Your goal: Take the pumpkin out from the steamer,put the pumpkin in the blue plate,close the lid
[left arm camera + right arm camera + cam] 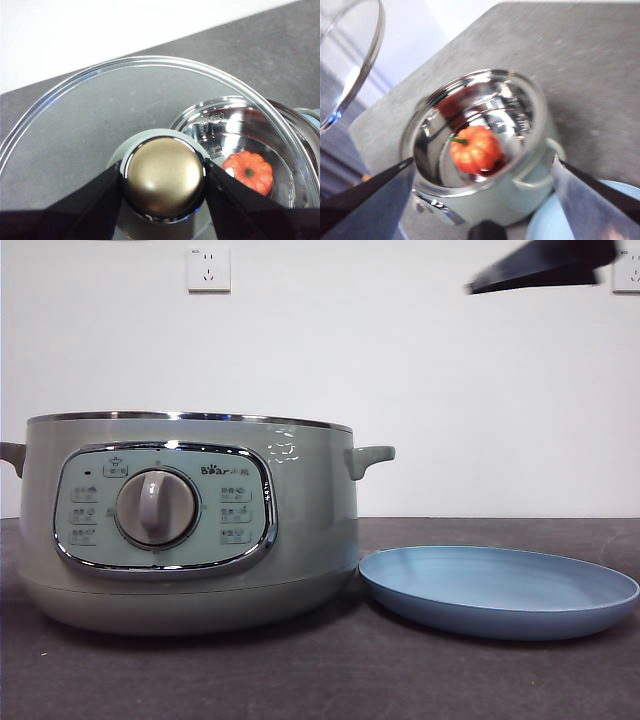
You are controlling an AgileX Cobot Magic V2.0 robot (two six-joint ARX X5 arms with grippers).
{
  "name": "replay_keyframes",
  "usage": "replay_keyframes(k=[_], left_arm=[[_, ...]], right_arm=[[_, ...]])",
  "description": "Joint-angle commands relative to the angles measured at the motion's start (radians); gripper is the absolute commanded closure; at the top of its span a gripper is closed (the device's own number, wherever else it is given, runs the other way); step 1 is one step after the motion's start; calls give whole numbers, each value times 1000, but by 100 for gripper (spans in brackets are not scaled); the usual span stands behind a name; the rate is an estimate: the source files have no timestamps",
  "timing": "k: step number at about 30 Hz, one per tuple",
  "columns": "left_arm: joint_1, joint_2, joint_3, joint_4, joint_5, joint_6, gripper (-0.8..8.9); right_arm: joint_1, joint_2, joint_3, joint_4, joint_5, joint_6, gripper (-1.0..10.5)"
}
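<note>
one gripper, the left gripper (164, 182), clamps the lid (90, 125) aloft; right gripper (482, 170) gapes above the pumpkin (475, 149) in the steamer (190, 525).

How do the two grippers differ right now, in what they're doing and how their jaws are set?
The left gripper is shut on the lid's knob, holding the lid lifted clear of the steamer; the right gripper holds nothing. Its jaws stand wide open above the steamer, with the pumpkin between them in its view. Both have black jaws.
</note>
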Motion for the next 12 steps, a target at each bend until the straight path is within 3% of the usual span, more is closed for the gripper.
replay_keyframes(k=[1, 8, 12], left_arm=[[0, -34, 7, 26, -14, -8, 819], [0, -48, 7, -29, -34, -11, 819], [0, -48, 7, -38, -38, -11, 819]], right_arm=[[64, 94, 79, -28, 35, -30, 373], [217, 356, 377, -256, 127, -148, 345], [296, 518, 579, -412, 233, -186, 345]])
